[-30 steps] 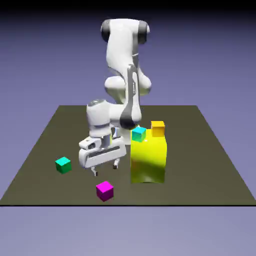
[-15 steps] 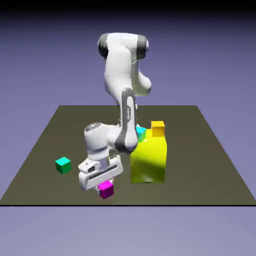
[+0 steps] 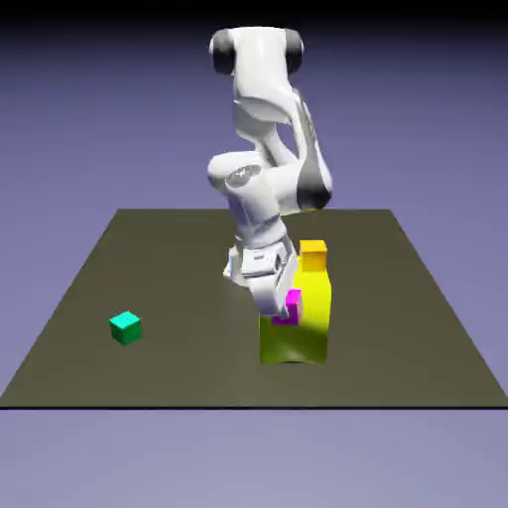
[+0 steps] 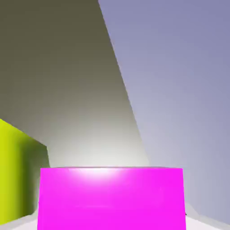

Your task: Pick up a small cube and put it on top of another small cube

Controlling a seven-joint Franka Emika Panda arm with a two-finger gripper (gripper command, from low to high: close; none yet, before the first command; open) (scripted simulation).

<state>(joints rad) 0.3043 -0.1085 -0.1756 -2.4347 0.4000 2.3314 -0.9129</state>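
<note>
Leaving the table [image 3: 189, 367]: the magenta cube has come up from its front part since half a second ago; the lift looks done.
Arm [image 3: 273, 184]: mine has swung toward the exterior view's right and risen, which brings the load near the other cubes.
Yellow block [image 3: 316, 313]: upright; my load shows in front of it in the exterior view; knocking it is my risk.
Hand [image 3: 286, 308]: tilted; clamped on the magenta cube.
Magenta cube [image 4: 112, 197]: between my fingers; I judge it must next go over a cube and be levelled.
Orange cube [image 3: 314, 256]: unmoved on the block.
Teal-green cube [image 3: 126, 327]: unmoved, well apart.
Cyan cube: out of sight now; hidden or shifted, I cannot tell.
</note>
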